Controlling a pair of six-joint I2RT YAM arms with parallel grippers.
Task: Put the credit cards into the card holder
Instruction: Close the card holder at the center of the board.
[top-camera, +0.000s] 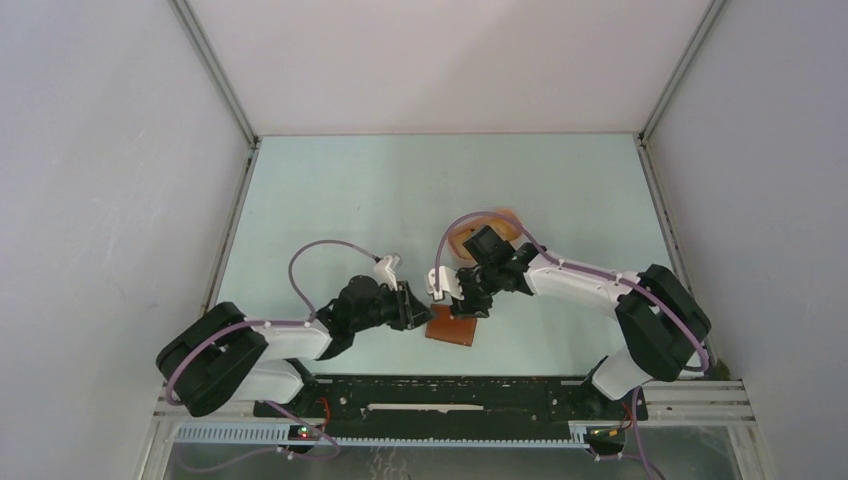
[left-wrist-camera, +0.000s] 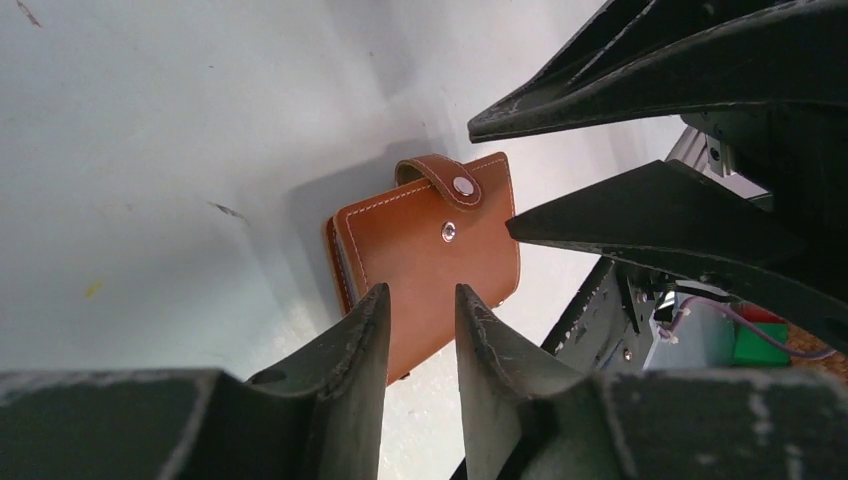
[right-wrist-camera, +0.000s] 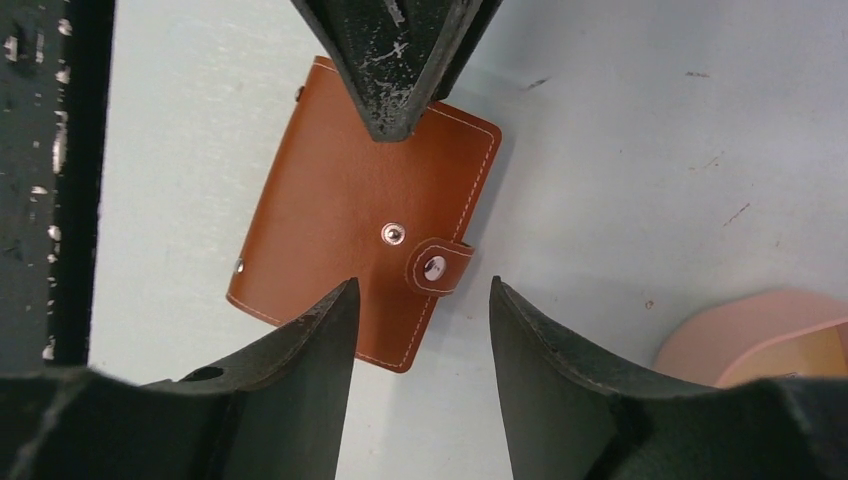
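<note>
The task looks to be at its very beginning. The small reddish-brown leather card holder (top-camera: 452, 328) with white stitching and a snap tab lies folded shut on the pale green counter (top-camera: 400, 190), at about 6 o'clock of it, close to the near edge. No card is seen in it or beside it.

The left pincer (left-wrist-camera: 420, 335) is at the holder's 9 o'clock side. Its fingers are a little apart, with nothing between them. The right pincer (right-wrist-camera: 420, 335) hangs over the tab end with its fingers wide apart and also empty. I cannot tell if either one touches the leather.

The pink oval tray (right-wrist-camera: 760, 340) stands at about 1 o'clock from the holder. It has a tan surface inside, which may be one of the credit cards, but I cannot say for sure.

I judge that everything is left to do: opening the holder, fetching each card and sliding it in.
</note>
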